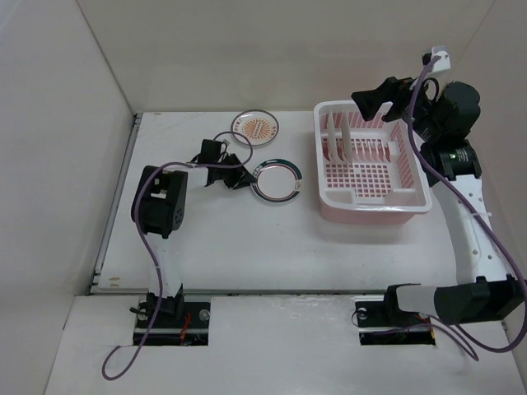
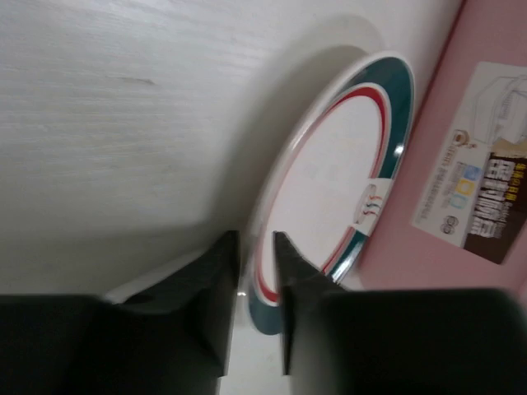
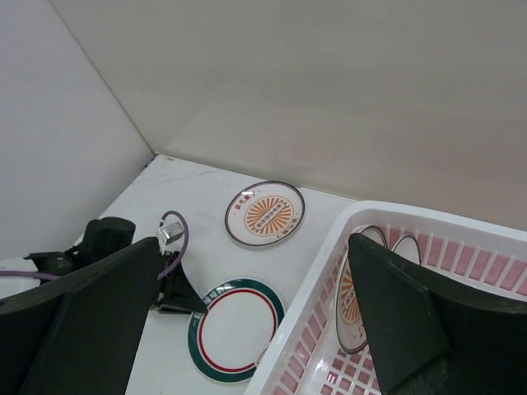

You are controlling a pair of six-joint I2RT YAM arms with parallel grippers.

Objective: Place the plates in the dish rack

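A white plate with a dark teal and red ring (image 1: 277,180) lies on the table left of the dish rack (image 1: 409,196). It also shows in the left wrist view (image 2: 338,177) and the right wrist view (image 3: 239,329). My left gripper (image 1: 244,174) (image 2: 257,247) is closed down on its left rim, with the rim between the fingers. An orange-patterned plate (image 1: 256,127) (image 3: 265,214) lies flat farther back. Two plates stand upright in the rack: an orange one (image 3: 352,309) and a dark-rimmed one (image 3: 407,247). My right gripper (image 1: 375,103) (image 3: 255,243) is open and empty above the rack's far left corner.
The white rack rim (image 3: 313,329) stands just right of the ringed plate. The rack's pink side with a label (image 2: 482,197) is close to the plate. White walls enclose the table at the left and back.
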